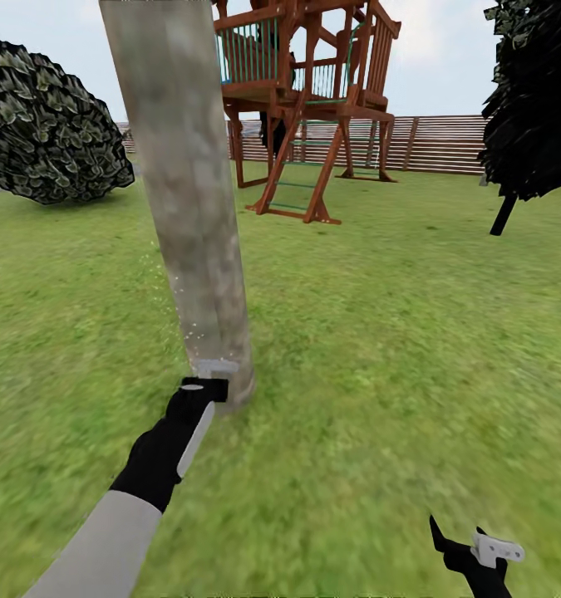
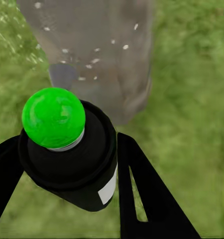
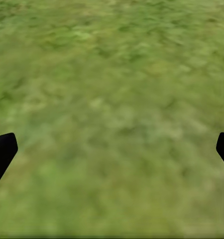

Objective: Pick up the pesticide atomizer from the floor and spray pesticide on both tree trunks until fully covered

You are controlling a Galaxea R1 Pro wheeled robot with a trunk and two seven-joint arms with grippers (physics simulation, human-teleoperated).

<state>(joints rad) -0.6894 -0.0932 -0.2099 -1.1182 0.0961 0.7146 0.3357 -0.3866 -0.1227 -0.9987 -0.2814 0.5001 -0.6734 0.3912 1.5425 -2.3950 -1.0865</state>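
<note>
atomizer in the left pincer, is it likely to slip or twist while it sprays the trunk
Probably rigid: the pesticide atomizer keeps a firm round shape between the left pincer fingers. Its smooth curved body could rotate or slide in that two-sided grip. It looks small and likely light, so holding it aimed at the tree trunk should be easy.

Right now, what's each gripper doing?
Left gripper: shut on the dark pesticide atomizer with the green cap, at the base of the grey-beige tree trunk.
Right gripper: open, holding nothing, over grass.

Flat, bright daylight, no cast shadows or glare; grass smeared and soft, tree trunk blurry in left wrist view.
</note>
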